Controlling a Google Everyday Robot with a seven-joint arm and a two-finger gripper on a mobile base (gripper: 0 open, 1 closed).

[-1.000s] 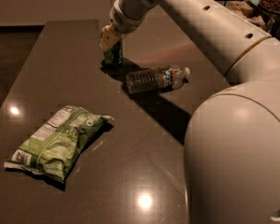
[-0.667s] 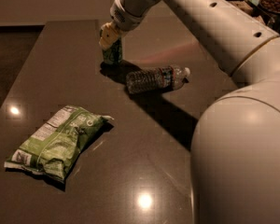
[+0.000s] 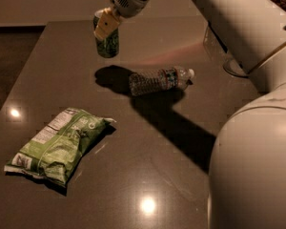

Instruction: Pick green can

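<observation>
The green can point(image 3: 107, 44) is a small green cylinder with pale markings. It hangs upright above the dark table point(image 3: 148, 166) at the far middle, with its shadow on the tabletop below and to the right. My gripper point(image 3: 106, 25) is shut on the green can from above; one tan finger point(image 3: 106, 26) lies across the can's front. The can's top is partly hidden behind the finger and the wrist.
A clear plastic bottle point(image 3: 159, 80) lies on its side just right of the can's shadow. A flat green chip bag point(image 3: 57, 144) lies at the near left. My white arm and base fill the right side. A round object point(image 3: 236, 68) stands at the far right edge.
The gripper has lifted the green can off the table; it stood on the surface before and now hangs above its shadow. The bottle and the bag have not moved.
</observation>
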